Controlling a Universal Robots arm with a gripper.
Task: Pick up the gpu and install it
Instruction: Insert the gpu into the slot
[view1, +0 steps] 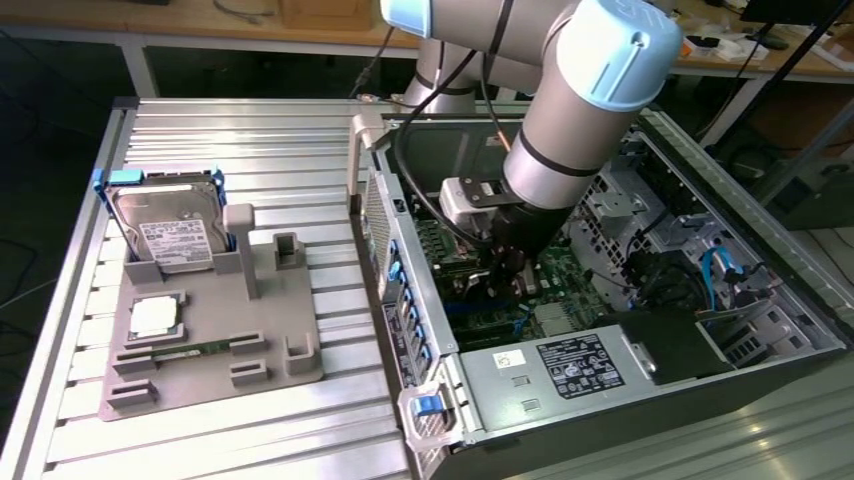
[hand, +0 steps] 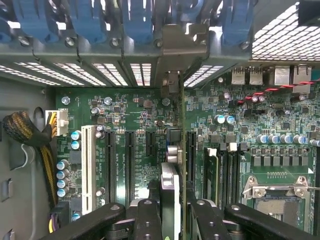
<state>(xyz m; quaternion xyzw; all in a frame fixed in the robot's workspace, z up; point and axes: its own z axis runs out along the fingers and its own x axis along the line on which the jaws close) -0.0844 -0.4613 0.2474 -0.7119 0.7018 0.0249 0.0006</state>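
The hand (hand: 175, 222) reaches down inside the open computer case (view1: 601, 400) and pinches the graphics card (hand: 171, 172) between its fingers (hand: 145, 220). The card stands on edge over the green motherboard (hand: 130, 115), among the long black slots, its far end by the case's rear wall. On the exterior view's left, a hard drive (view1: 167, 225) sits in a grey holder (view1: 214, 340) on the surface (view1: 240, 130).

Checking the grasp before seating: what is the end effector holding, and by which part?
The end effector holds the gpu, seen edge-on, pinched across its two flat faces at the edge away from the motherboard.
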